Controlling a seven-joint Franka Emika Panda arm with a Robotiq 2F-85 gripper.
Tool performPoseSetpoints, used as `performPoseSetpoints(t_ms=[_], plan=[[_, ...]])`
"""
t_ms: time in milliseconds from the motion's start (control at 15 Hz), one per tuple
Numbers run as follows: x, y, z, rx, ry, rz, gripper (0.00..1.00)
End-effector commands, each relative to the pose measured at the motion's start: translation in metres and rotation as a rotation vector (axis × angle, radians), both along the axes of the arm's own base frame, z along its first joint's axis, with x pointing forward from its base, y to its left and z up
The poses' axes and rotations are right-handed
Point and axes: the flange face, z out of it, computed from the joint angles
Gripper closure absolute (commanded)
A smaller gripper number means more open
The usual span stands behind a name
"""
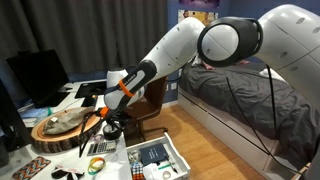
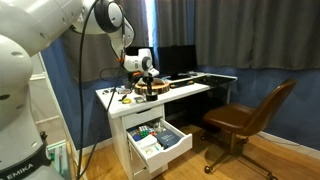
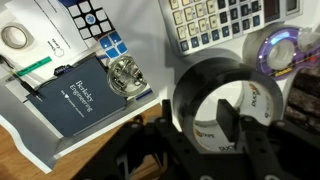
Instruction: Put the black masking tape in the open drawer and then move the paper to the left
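The claw (image 3: 205, 128) was closing on the black masking tape (image 3: 187, 98), a glossy ring with a pale hole, at the bench (image 2: 195, 88) edge, near the shallow white open drawer (image 2: 170, 148).

In an exterior view the white arm (image 1: 200, 45) reaches from the upper right down and leftward over the counter (image 1: 72, 148), with an orange band (image 1: 125, 88) near its wrist. The black gripper (image 1: 108, 128) hangs low over the counter's near edge, just beside the round wooden slab (image 1: 58, 126); how its jaws stand is too small and dark to read. A black monitor (image 1: 38, 75) stands behind the slab. The open drawer (image 1: 182, 163) juts out below the gripper and holds a dark blue book (image 1: 152, 154) among smaller items. A brown chair (image 1: 150, 100) stands behind the arm, and a grey-covered bed (image 1: 245, 100) fills the right.
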Motion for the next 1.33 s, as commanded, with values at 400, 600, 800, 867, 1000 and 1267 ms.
performPoseSetpoints(t_ms=[400,600,800,867,1000,1267], plan=[[-0.006,-0.007,0.008,-0.007,0.049,-0.025,0.96],[-0.016,-0.025,0.026,0.035,0.037,-0.061,0.96],[-0.029,-0.051,0.043,0.069,0.024,-0.087,0.96],[-0.035,-0.059,0.047,0.077,0.024,-0.087,0.96],[-0.046,-0.078,0.051,0.086,0.005,-0.079,0.96],[-0.077,-0.123,0.05,0.09,0.004,-0.135,0.96]])
